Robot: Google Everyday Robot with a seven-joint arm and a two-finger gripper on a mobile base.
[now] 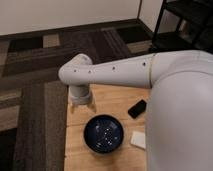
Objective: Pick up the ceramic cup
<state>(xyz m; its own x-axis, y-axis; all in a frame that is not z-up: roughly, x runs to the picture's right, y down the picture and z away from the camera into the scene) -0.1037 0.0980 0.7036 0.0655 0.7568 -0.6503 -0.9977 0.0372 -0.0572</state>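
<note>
My claw (83,107) hangs open and empty over the counter's (116,99) left edge, centre-left of frame, just above the dark blue bowl (103,133). The ceramic cup is unseen, perhaps behind my arm. Nothing is grasped or lifted yet.
</note>
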